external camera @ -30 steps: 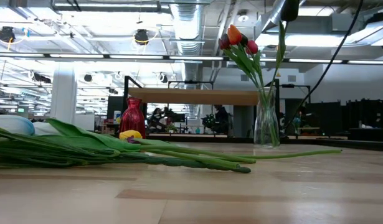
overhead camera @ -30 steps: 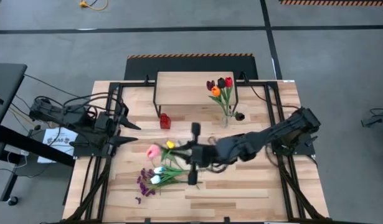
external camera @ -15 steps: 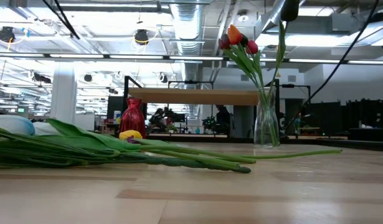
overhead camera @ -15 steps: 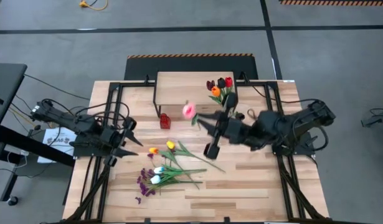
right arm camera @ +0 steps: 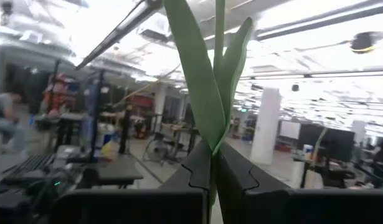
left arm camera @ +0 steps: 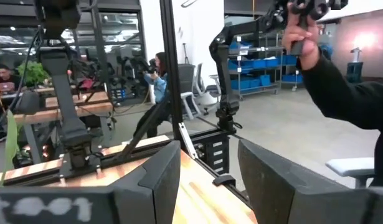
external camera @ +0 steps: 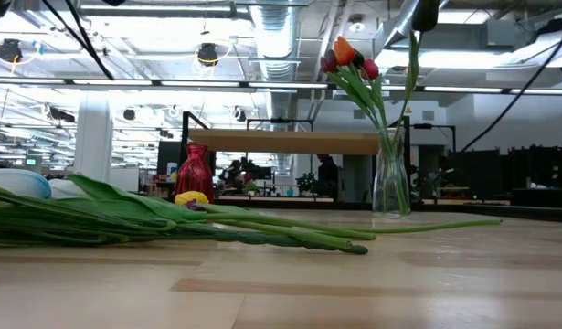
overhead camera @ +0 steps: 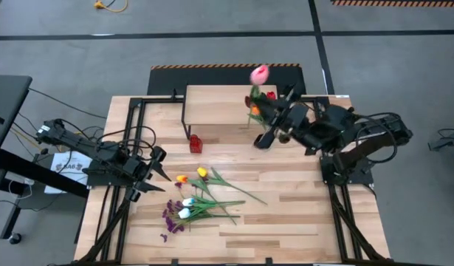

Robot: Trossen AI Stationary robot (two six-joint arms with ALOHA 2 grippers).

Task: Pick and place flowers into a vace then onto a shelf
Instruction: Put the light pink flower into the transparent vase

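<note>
1. Wooden counter point(overhead camera: 286, 214): left pincer point(overhead camera: 157, 171) hovers at its left edge, fingers point(left arm camera: 160, 180) parted, holding nothing.
2. Loose flowers point(overhead camera: 193, 199) lie mid-counter; red vase point(overhead camera: 195, 142) stands beside the shelf point(overhead camera: 219, 96).
3. Glass vase point(external camera: 391, 183) holds tulips by the shelf.
4. Right pincer point(overhead camera: 274, 118) clenched on a pink tulip point(overhead camera: 260, 73), raised above the glass vase.

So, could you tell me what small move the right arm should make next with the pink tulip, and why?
Probably lower the stem end into the clear glass vase. The right claw is shut on the green stem of the pink tulip, held raised near that vase, which already holds red and orange tulips. The left claw waits apart.
</note>
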